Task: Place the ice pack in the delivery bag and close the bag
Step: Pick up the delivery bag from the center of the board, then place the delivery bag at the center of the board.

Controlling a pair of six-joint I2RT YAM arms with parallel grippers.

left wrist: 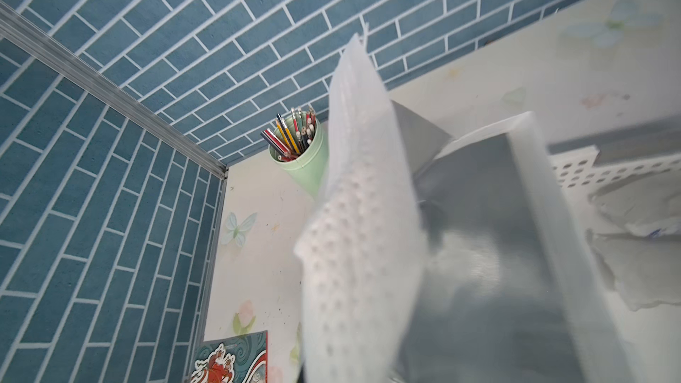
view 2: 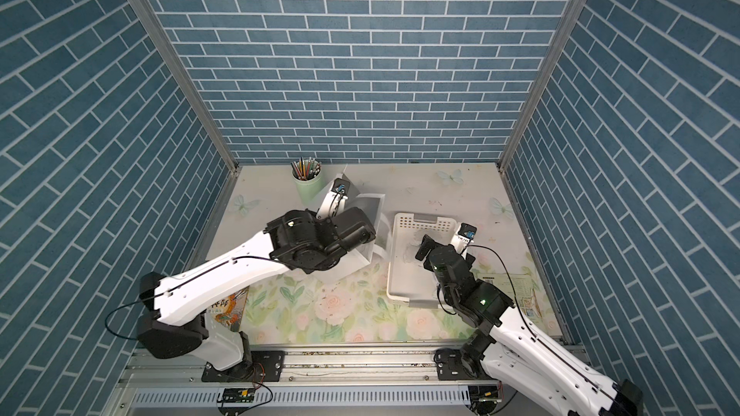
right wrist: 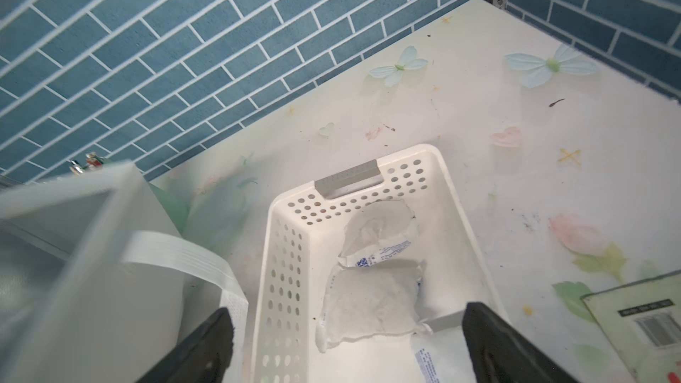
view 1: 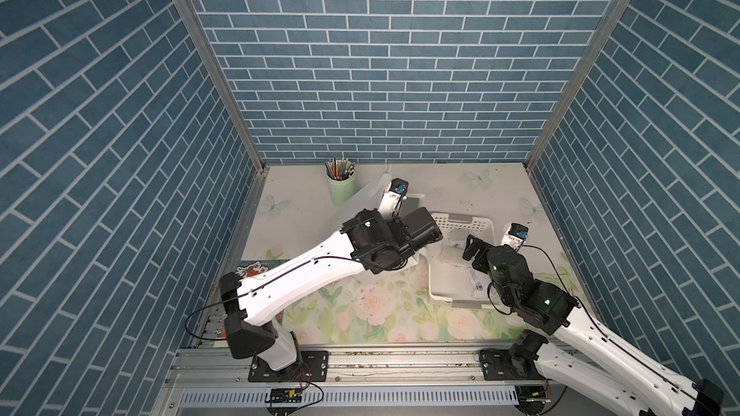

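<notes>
Tabletop (right wrist: 479,105): I see left end effector (view 1: 416,230) clamped on bag (left wrist: 350,252) flap, right end effector (right wrist: 346,340) wide over basket (right wrist: 283,270), ice pack (right wrist: 368,303) not grabbed.

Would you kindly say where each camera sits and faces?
Both top views: high in front, looking down on the table; left arm, right arm show.
Left wrist: faces delivery bag and pencil cup; no body shows.
Right wrist: looks into basket at an ice pack; open right claw shows.
Shared: wrist views both show delivery bag and basket.
</notes>
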